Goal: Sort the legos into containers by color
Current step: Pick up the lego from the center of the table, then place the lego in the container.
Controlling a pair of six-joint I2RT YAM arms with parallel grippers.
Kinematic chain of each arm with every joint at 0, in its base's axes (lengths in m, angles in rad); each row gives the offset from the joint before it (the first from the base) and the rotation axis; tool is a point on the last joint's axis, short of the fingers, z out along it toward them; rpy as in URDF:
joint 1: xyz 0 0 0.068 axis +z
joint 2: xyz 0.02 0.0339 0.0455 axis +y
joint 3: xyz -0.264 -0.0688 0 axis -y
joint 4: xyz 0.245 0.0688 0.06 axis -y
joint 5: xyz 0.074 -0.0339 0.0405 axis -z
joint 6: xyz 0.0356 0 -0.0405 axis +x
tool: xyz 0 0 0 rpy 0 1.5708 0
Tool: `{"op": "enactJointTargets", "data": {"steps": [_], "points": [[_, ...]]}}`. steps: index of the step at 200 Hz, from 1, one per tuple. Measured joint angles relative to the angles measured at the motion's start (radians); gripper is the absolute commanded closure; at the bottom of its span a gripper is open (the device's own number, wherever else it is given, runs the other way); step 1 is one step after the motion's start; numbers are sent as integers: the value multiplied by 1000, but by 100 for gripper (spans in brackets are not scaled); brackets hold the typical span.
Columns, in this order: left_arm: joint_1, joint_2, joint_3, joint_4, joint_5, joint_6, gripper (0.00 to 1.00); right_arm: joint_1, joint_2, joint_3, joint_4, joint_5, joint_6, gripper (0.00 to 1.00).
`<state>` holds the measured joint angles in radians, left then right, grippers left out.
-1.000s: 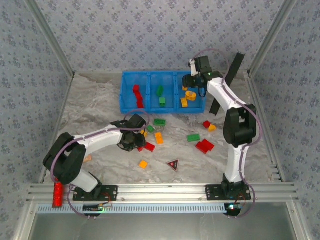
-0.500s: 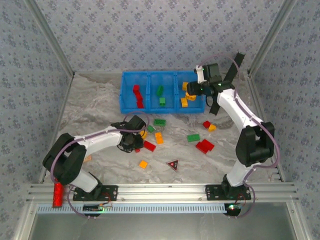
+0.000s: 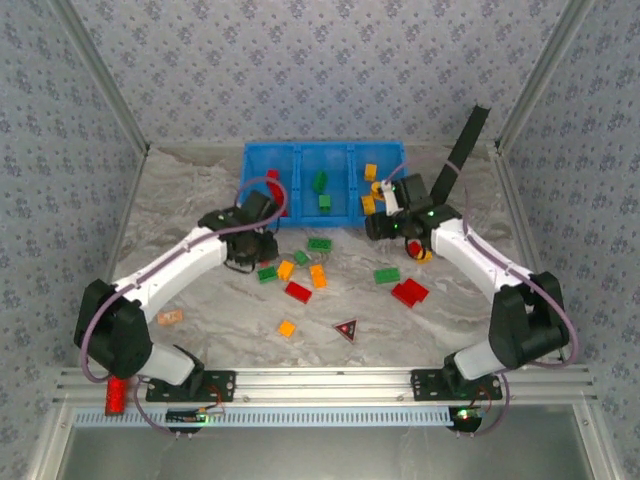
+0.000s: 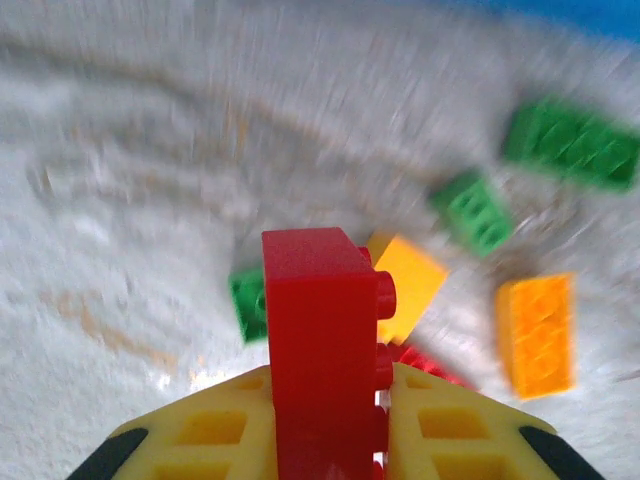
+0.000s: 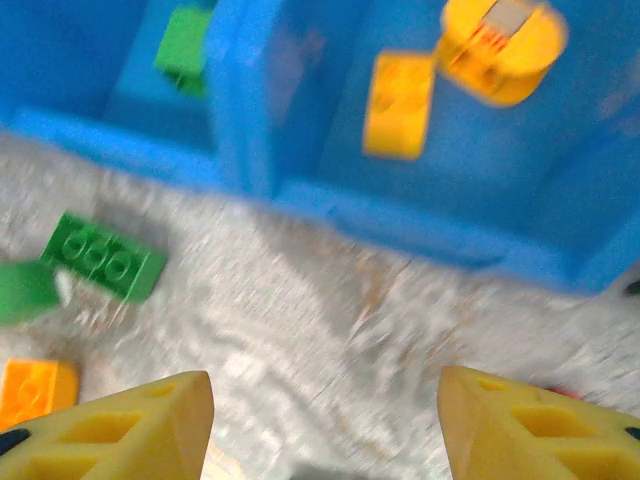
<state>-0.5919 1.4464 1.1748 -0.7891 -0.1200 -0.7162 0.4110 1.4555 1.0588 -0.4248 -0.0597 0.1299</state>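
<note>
Near the tray's (image 3: 300, 148) front, the left gripper (image 4: 328, 390) is now carrying a red brick (image 4: 320, 310), just clamped and lifted, probably heading for the red compartment. The right gripper (image 5: 325, 400), jaws apart and empty, is backing away from the yellow compartment.

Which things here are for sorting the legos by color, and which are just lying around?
For the job: blue tray; red brick held in the left hand; green brick and orange brick on the table.
Just lying about: dark red triangle; red cylinder on the front rail; black strap.
</note>
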Motion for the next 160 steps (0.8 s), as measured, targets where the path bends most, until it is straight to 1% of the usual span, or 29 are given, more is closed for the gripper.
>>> {"op": "enactJointTargets", "data": {"steps": [32,51,65,90,128,160], "points": [[75,134,230,12,-4,114,75,155,-63,-101,4,66,77,33],[107,233,329,30,-2,166,76,251,-107,-145,3,100,119,32],[126,305,390,40,0,195,76,301,-137,-163,2,115,149,31],[158,417,475,60,13,226,76,358,-164,-168,3,148,197,31],[218,602,633,63,57,246,76,413,-166,-182,6,187,249,30],[258,755,772,55,116,248,75,448,-134,-184,33,196,264,29]]}}
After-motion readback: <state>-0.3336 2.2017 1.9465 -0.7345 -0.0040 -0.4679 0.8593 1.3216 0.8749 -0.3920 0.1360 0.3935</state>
